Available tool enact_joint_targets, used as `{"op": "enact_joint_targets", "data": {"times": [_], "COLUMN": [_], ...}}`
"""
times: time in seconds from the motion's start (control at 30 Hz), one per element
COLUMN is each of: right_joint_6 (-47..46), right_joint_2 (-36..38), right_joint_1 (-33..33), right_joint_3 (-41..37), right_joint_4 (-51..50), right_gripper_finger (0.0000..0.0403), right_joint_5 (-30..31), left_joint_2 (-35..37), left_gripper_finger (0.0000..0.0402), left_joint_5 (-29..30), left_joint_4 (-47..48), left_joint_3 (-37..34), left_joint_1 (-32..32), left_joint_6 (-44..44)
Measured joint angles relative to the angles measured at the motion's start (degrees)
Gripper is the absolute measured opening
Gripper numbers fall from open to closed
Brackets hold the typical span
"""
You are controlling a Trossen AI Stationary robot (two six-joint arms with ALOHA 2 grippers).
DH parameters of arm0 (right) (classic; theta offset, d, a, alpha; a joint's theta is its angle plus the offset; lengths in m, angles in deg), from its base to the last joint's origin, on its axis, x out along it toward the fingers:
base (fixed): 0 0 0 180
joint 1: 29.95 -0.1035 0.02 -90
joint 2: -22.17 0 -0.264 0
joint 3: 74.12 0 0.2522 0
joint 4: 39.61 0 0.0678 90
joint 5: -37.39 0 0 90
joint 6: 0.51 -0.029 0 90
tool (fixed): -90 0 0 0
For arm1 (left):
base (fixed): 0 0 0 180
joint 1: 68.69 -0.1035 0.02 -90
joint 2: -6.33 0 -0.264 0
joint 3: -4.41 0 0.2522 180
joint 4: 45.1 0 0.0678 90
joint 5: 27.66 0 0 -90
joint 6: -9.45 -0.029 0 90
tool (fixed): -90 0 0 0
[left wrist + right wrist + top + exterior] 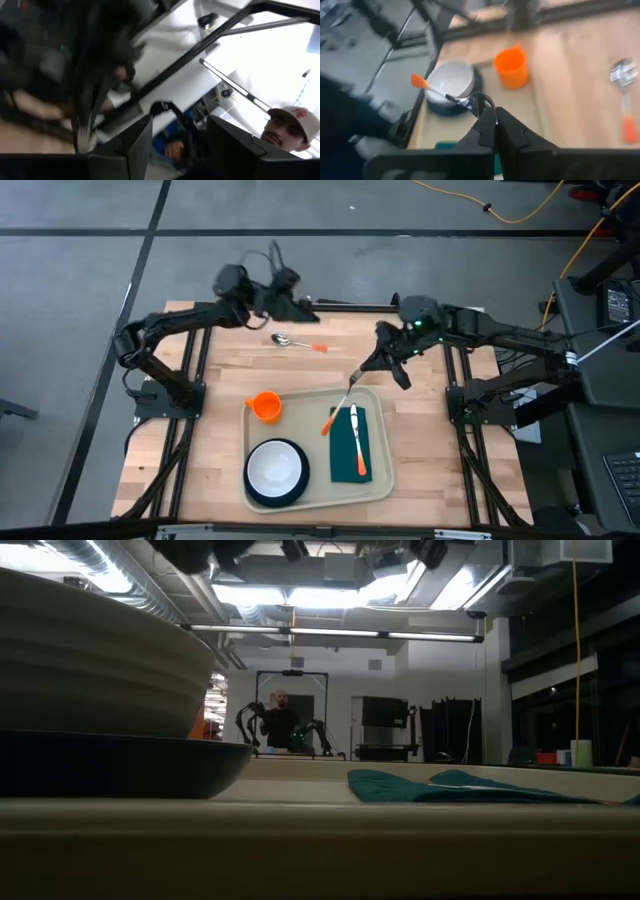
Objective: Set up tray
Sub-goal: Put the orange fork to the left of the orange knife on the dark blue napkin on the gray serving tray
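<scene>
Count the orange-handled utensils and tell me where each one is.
3. Spoon on the table beyond the tray; fork held by the right gripper over the tray; knife on the napkin.

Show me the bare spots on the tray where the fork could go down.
On the tray: a bare strip between the orange cup and the green napkin, above the white bowl. Crowded: the napkin, carrying a knife. The right gripper holds the fork.

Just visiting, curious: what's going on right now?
Right hand shut on fork above tray. Left hand open, raised at table's far edge. Spoon waits outside tray.
</scene>
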Motion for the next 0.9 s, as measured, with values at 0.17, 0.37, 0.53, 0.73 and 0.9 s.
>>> {"op": "enact_joint_targets", "data": {"times": [0.17,0.37,0.53,0.73,0.9], "right_joint_6": [0.1,5.9,11.1,13.8,15.6], "right_joint_2": [-6.2,-14.5,-20.2,-26.0,-29.0], "right_joint_1": [0.0,-0.1,-0.7,-2.0,-2.6], "right_joint_3": [0.0,0.0,0.0,0.0,0.0], "right_joint_4": [-1.9,-7.1,-12.9,-13.3,-12.5], "right_gripper_finger": [0.0004,0.0003,0.0003,0.0003,0.0003], "right_joint_5": [-5.3,-11.0,-12.1,-12.6,-12.6], "left_joint_2": [4.3,10.2,15.3,18.3,18.3], "left_gripper_finger": [0.0169,0.0149,0.0132,0.0108,0.0072], "left_joint_5": [-0.2,-0.2,-1.0,-0.3,-2.0], "left_joint_4": [0.5,2.8,9.7,11.1,11.3], "left_joint_3": [4.8,6.7,6.7,6.7,6.7], "left_joint_1": [-4.3,-9.5,-12.0,-12.0,-12.1], "left_joint_6": [-6.1,-15.2,-28.1,-37.3,-37.3]}}
